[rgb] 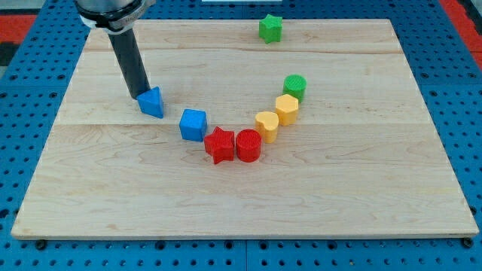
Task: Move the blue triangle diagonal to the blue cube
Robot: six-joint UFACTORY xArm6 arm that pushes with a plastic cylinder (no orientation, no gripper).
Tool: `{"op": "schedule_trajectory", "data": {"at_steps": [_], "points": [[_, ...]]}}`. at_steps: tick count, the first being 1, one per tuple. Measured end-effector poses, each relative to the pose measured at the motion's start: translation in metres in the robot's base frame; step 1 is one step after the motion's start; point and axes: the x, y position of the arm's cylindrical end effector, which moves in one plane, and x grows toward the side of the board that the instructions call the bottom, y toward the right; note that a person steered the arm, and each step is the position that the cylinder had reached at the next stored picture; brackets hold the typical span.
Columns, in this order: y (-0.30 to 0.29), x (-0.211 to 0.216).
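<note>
At the far left of the wooden board (98,173), my tip (142,96) holds nothing and touches the blue triangle (152,102) on its left, with the blue cube (193,124) just beside it, nearer and to the right.

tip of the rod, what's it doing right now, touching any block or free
My tip: no gripper, holding nothing; it sits against the blue triangle on its upper-left side. The blue cube lies apart, toward the view's lower right.

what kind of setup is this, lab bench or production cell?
Likely a lab tabletop-pushing rig: a wooden board on blue perforated panel, small toy blocks like the blue triangle and blue cube, with my tip touching the triangle's upper-left.
</note>
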Motion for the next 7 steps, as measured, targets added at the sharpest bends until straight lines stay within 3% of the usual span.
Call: {"op": "schedule_trajectory", "data": {"at_steps": [2, 7], "points": [[-0.036, 0.010], [0.010, 0.014]]}}
